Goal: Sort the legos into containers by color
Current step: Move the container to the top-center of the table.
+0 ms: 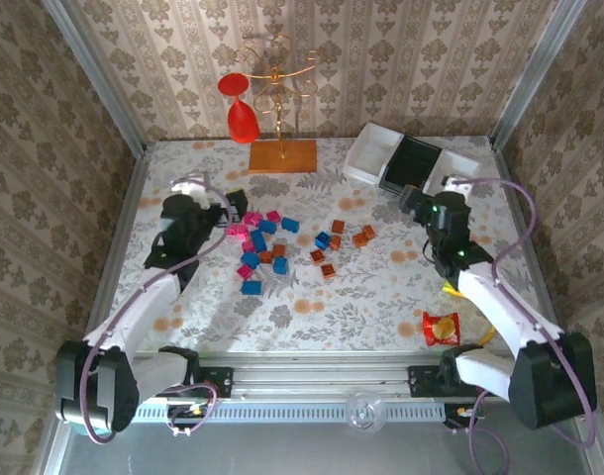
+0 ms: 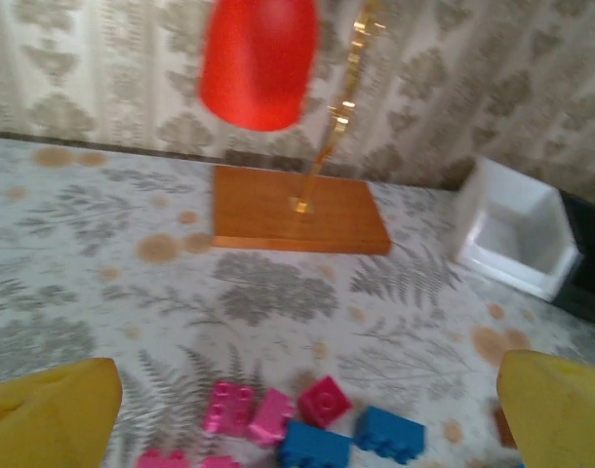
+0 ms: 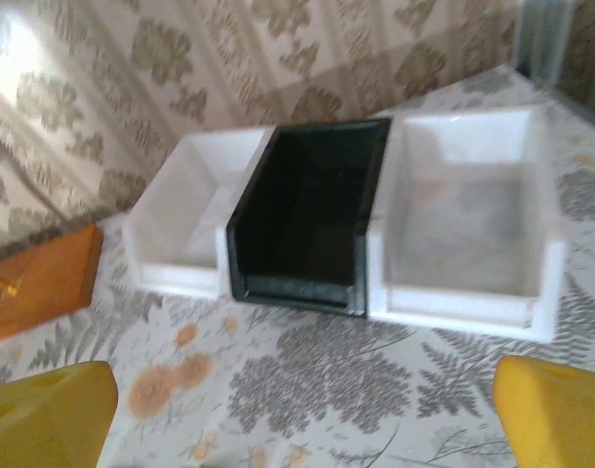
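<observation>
The legos lie loose mid-table: pink ones (image 1: 251, 219), blue ones (image 1: 258, 241) and orange-brown ones (image 1: 334, 240). My left gripper (image 1: 229, 205) hangs open just left of the pink and blue cluster. In the left wrist view a pink brick (image 2: 229, 407), a magenta brick (image 2: 324, 400) and a blue brick (image 2: 315, 444) sit between its yellow fingertips (image 2: 54, 414), untouched. The containers stand at the back right: a white tray (image 3: 176, 278), a black tray (image 3: 297, 292) and another white tray (image 3: 454, 304), all empty. My right gripper (image 3: 299, 414) is open, facing them, a short way in front.
A gold stand on a flat orange-brown base (image 1: 282, 155), with red pieces (image 1: 241, 114) hanging on it, stands at the back centre. A red-yellow snack packet (image 1: 442, 327) lies near the front right. Patterned walls close in the table on three sides.
</observation>
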